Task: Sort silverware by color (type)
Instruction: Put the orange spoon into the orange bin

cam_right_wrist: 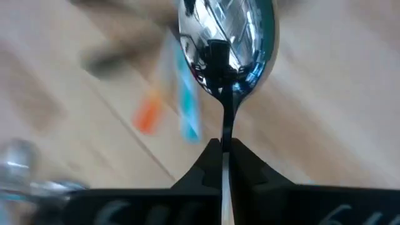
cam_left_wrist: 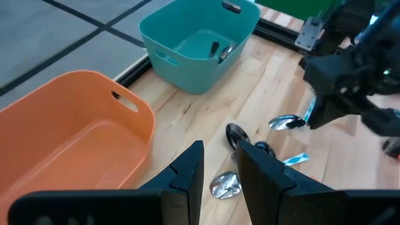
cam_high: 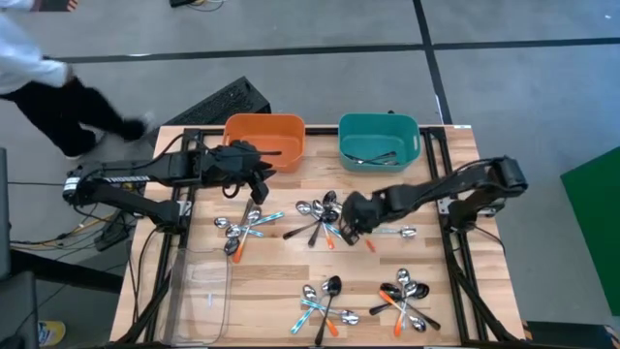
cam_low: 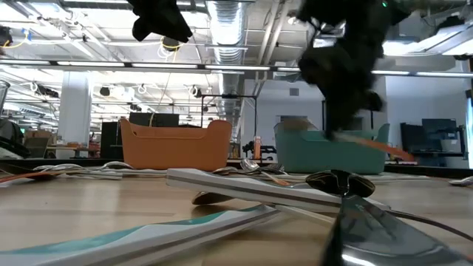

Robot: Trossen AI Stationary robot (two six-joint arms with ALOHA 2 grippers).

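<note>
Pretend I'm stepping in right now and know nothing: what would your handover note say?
Right hand: shut on a shiny metal spoon with a dark neck, above the table's middle pile.
Left hand: open, empty, beside the orange plastic bin.
Done: a few dark spoons lie in the teal plastic bin; the orange bin looks empty.
Left: four mixed piles of orange-, blue- and black-handled spoons on the wooden table.
</note>
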